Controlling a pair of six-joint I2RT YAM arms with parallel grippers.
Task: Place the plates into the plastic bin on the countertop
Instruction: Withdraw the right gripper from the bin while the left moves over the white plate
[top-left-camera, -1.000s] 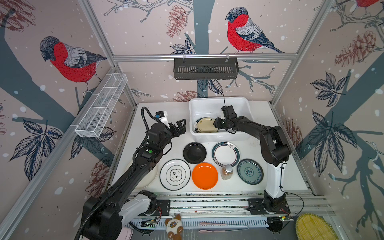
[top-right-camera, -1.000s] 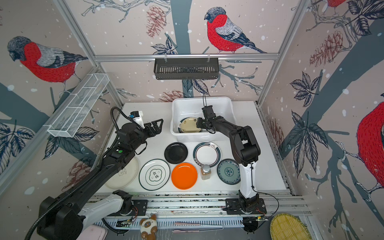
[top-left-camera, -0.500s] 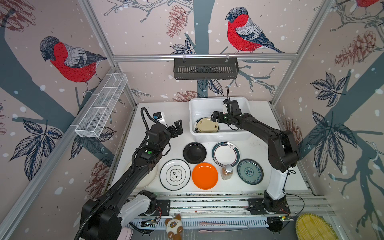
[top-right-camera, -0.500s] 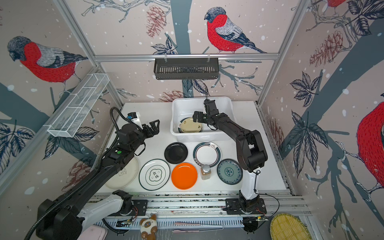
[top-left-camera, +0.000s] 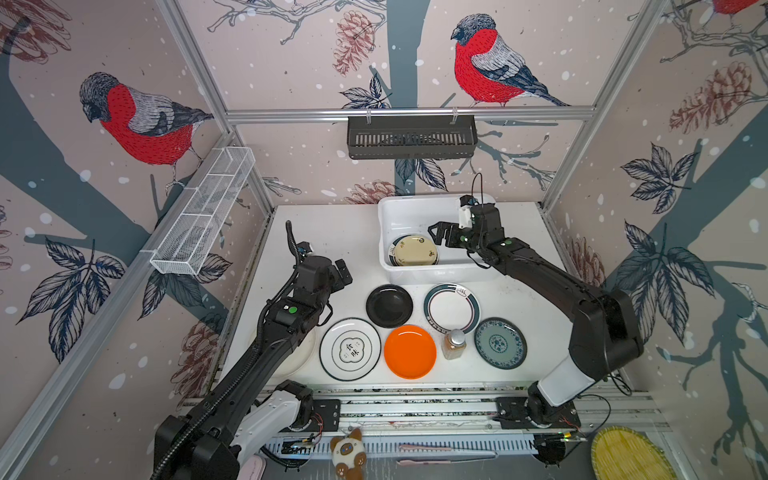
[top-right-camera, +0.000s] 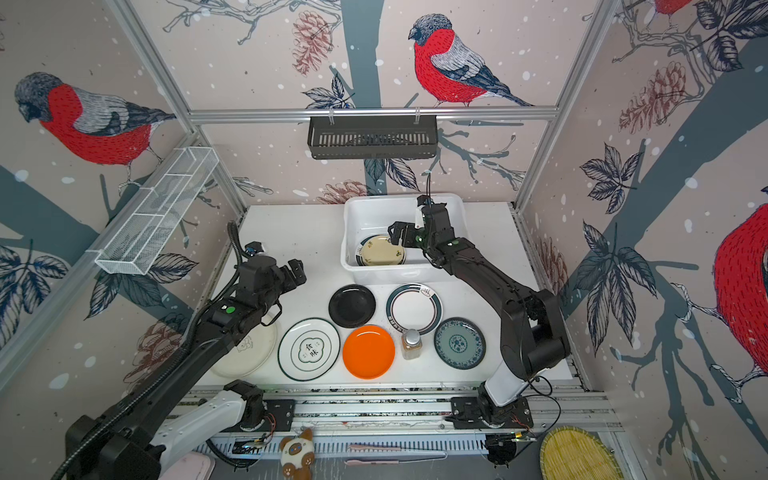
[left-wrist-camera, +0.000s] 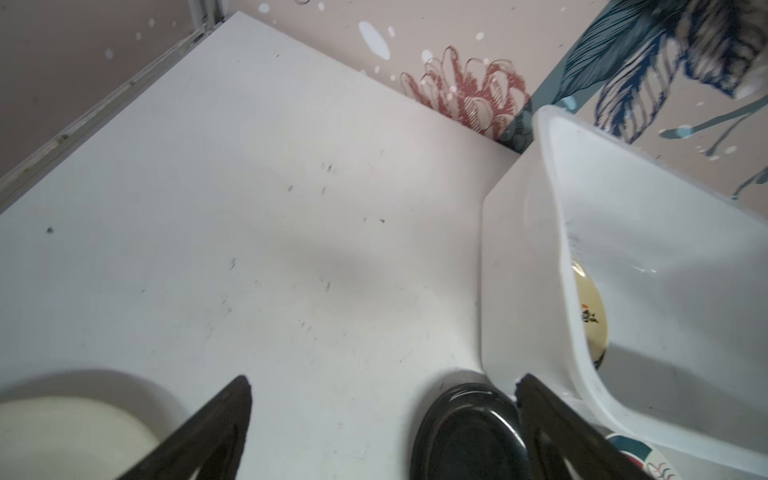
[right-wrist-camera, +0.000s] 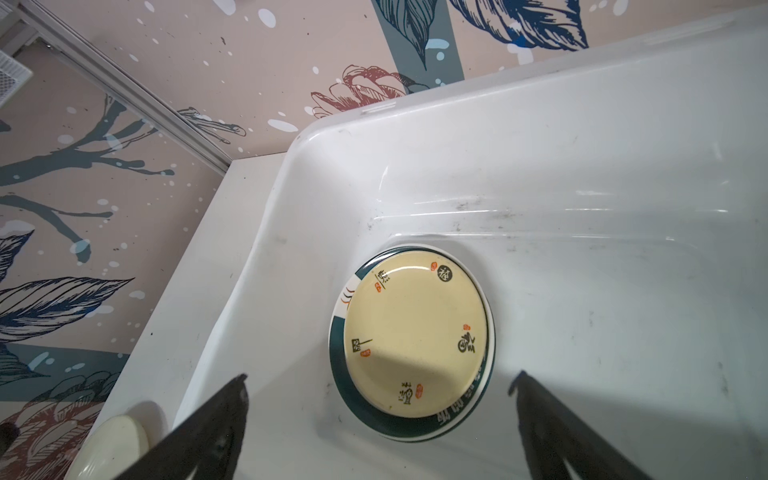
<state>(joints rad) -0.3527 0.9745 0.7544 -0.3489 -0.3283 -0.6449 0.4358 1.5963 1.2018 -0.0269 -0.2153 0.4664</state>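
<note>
Far left, a big cream plate (top-right-camera: 249, 357) is partly hidden under the left arm (top-left-camera: 286, 320), but much of its rim shows. The left jaws hang spread and empty over bare worktop (top-left-camera: 332, 232), near the black plate (top-left-camera: 389, 305). The emblem plate (top-left-camera: 350, 349) and orange plate (top-left-camera: 409, 351) lie flat too.

In the plastic bin (top-left-camera: 432, 273), a small cream plate (right-wrist-camera: 415, 336) sits on a teal-rimmed plate (right-wrist-camera: 399, 428), of which only the rim shows. The right jaws gape above them, holding nothing. I'd say the drop-off's done and the next pickup is due, which needs a finger under a flat rim.

The ringed plate (top-left-camera: 451, 307), the amber bottle (top-left-camera: 454, 344) (maybe touching it) and the blue-green plate (top-left-camera: 500, 343) wait on the right.
</note>
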